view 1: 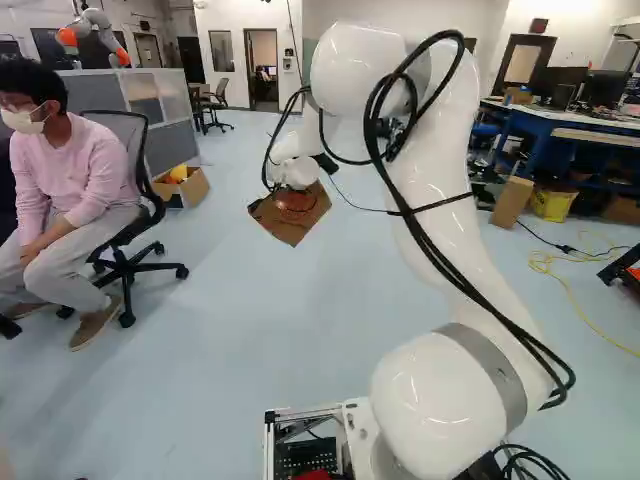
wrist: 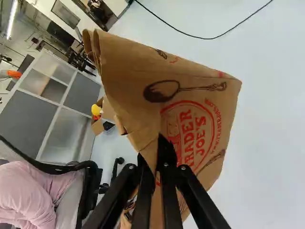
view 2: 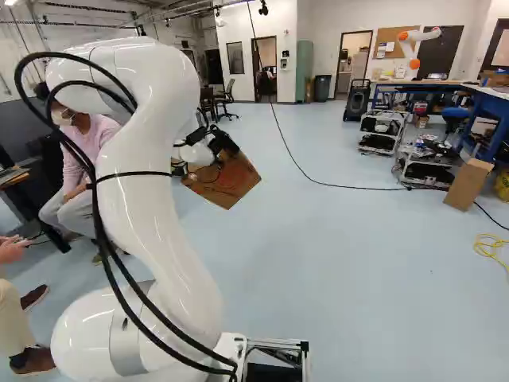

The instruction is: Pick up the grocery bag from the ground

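Observation:
In the right base view my black gripper [view 2: 221, 142] is raised well above the floor, with the brown paper grocery bag [view 2: 226, 181] hanging from it at a tilt. The same bag [view 1: 292, 214] shows in the left base view beyond the white arm. From the wrist, the gripper [wrist: 161, 160] is shut on a folded part of the bag [wrist: 190, 95]. The paper spreads out ahead of the fingers and along one side of them, with its red print and drawn spoon visible. The fingers' orange pads are hidden.
A person [view 1: 75, 190] sits on an office chair at the left of the left base view. Behind stands a cardboard box [view 1: 182, 187]. A dark cable [view 2: 318, 182] crosses the floor. An upright carton [view 2: 468, 185] and carts [view 2: 382, 131] stand at the right. Another robot [view 1: 95, 38] is far back.

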